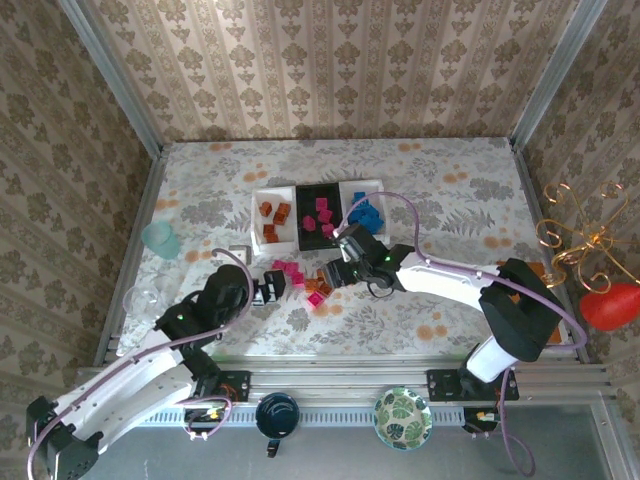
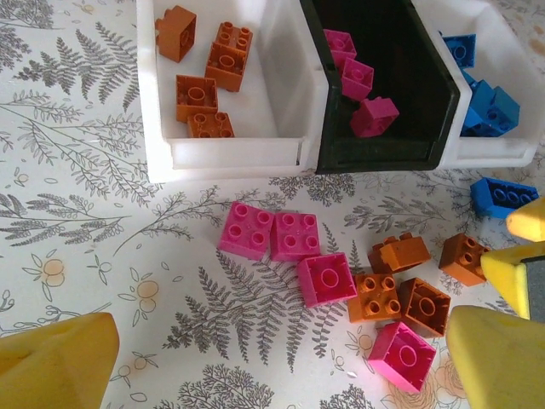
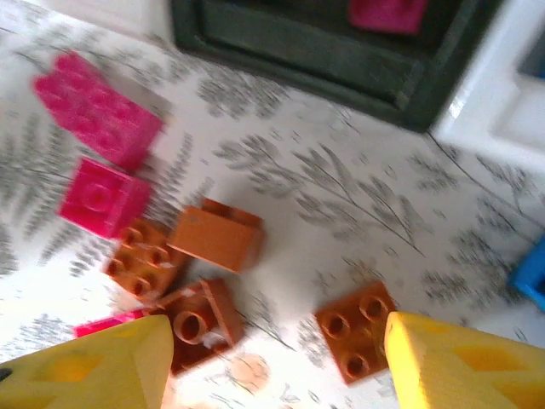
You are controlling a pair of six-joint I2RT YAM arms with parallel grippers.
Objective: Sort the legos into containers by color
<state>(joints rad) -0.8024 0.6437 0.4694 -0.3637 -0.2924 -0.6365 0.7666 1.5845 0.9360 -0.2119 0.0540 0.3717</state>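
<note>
Nearest, the left gripper (image 1: pixel 270 287) was held wide and empty, short of the black tray (image 2: pixel 375 156). Loose orange and magenta legos (image 2: pixel 328 279) were scattered just before that tray, with the right gripper (image 1: pixel 338 270) spread empty above them. Magenta bricks were seen inside it, and orange and blue ones in the flanking white trays (image 2: pixel 230 153).

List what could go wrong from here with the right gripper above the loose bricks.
The orange bricks lie bunched, touching each other and a pink brick, so the open right gripper might grab two or drag the pink one along. The lone blue brick nearby could get knocked aside.
</note>
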